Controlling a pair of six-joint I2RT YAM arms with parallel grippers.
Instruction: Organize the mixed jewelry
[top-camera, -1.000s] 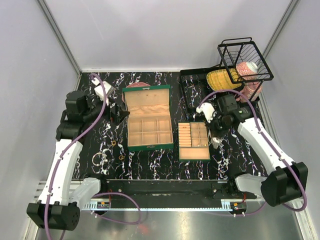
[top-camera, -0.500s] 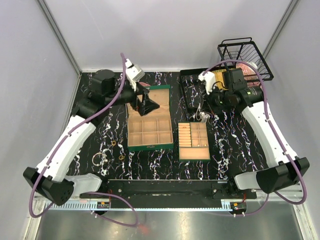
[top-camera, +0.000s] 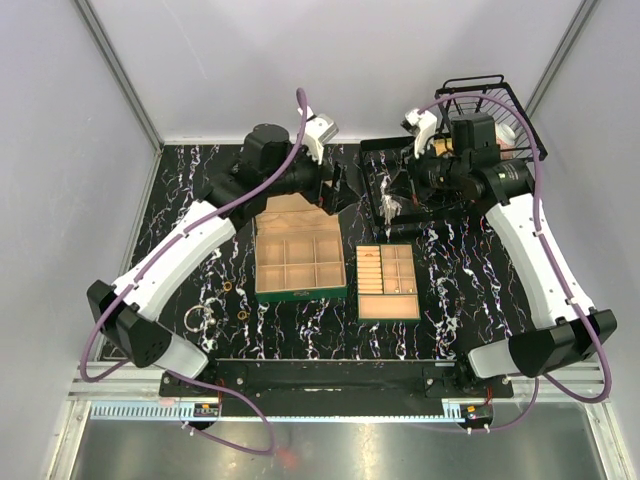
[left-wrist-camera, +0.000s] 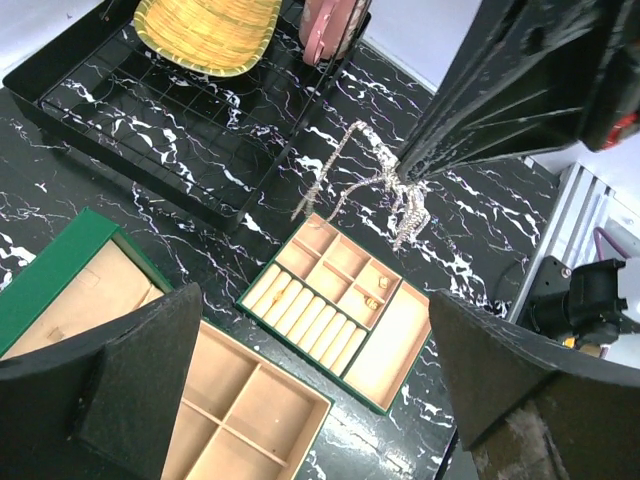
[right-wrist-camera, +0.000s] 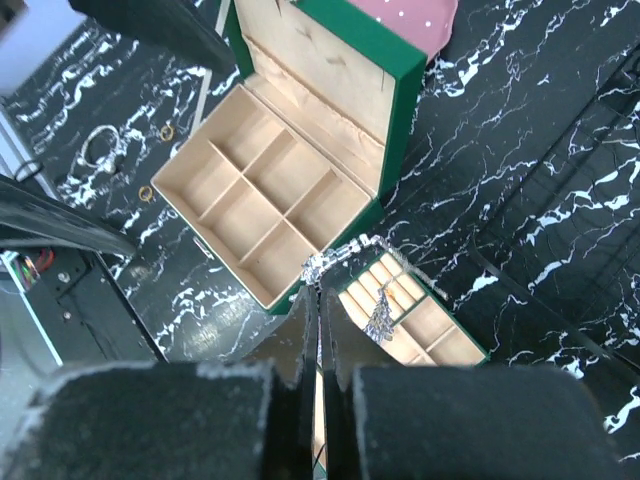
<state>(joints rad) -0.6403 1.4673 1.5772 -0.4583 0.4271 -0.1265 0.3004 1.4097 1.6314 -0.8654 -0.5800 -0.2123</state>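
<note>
We clamp a chain (left-wrist-camera: 400, 190) in the right gripper (right-wrist-camera: 318, 290), left gripper (top-camera: 335, 190) gaping empty; rings (top-camera: 245, 313) and bangle (top-camera: 198, 318) lie unsorted near left.

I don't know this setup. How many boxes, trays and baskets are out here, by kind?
Green box: 1
Small divided tray: 1
Black tray: 1
Wire basket: 1
Yellow woven basket: 1
Total: 5
</note>
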